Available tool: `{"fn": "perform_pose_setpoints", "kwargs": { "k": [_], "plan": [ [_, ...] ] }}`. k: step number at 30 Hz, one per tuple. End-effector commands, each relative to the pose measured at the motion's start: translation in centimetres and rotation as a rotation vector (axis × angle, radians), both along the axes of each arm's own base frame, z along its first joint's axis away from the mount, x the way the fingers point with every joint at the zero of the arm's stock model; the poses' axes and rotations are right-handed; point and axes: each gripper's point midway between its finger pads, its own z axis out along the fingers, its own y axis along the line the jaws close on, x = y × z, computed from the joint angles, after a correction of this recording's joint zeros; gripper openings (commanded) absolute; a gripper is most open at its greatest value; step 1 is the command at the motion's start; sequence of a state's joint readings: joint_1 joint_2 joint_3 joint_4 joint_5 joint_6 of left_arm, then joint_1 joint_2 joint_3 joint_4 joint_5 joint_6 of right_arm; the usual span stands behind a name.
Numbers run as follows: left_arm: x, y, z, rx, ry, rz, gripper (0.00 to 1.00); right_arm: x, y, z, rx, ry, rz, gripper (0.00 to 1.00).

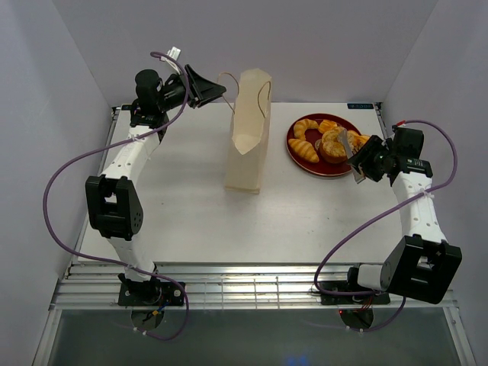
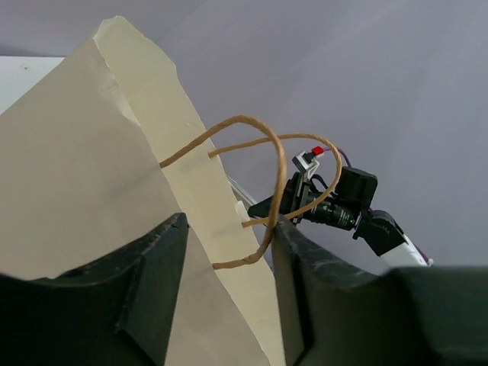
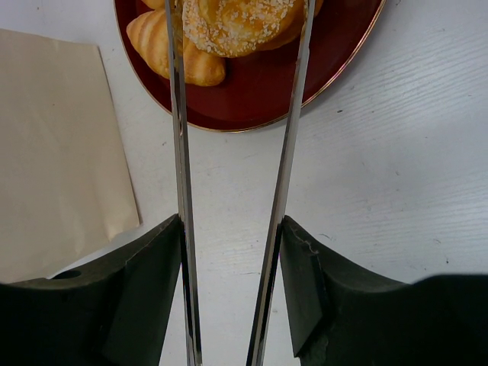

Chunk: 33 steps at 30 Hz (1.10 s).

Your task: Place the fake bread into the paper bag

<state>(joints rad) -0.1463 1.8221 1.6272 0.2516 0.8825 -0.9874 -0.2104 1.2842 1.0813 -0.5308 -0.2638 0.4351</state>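
Observation:
The tall cream paper bag (image 1: 248, 137) stands upright mid-table. My left gripper (image 1: 212, 90) is at its top left, the jaws apart at a brown cord handle (image 2: 278, 164), which brushes the right finger. The fake bread (image 1: 316, 141) lies on a dark red plate (image 1: 315, 174) to the right of the bag. My right gripper (image 1: 364, 162) holds metal tongs (image 3: 179, 152). The tongs' two arms reach over the plate's near rim and straddle a sesame-topped bun (image 3: 240, 23), with a croissant (image 3: 171, 49) to its left.
White walls close in the table at the back and on both sides. In the right wrist view the paper bag (image 3: 53, 152) fills the left side, a short way from the plate (image 3: 259, 91). Purple cables loop beside both arms.

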Motion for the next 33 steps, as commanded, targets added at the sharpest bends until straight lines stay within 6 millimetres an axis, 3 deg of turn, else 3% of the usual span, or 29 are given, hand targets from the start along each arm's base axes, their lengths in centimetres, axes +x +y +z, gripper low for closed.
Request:
{"fn": "perform_pose_setpoints", "kwargs": {
  "k": [1, 5, 12, 24, 33],
  "plan": [
    [-0.9, 0.1, 3.0, -0.012, -0.091, -0.011, 0.55, 0.1, -0.5, 0.8, -0.032, -0.044, 0.008, 0.58],
    [-0.7, 0.1, 2.7, -0.011, -0.085, -0.007, 0.41, -0.2, -0.3, 1.6, -0.032, -0.063, 0.019, 0.58],
    [-0.6, 0.1, 2.3, -0.012, -0.073, -0.01, 0.25, -1.2, -0.6, 1.0, -0.059, -0.048, 0.009, 0.57],
    [-0.9, -0.2, 2.0, -0.02, -0.066, -0.025, 0.14, -2.6, -1.5, 0.9, -0.113, -0.045, -0.021, 0.57],
    [-1.0, -0.4, 1.8, -0.026, -0.06, -0.031, 0.06, -0.8, -1.5, -0.3, -0.047, -0.045, -0.008, 0.56]
  ]
}}
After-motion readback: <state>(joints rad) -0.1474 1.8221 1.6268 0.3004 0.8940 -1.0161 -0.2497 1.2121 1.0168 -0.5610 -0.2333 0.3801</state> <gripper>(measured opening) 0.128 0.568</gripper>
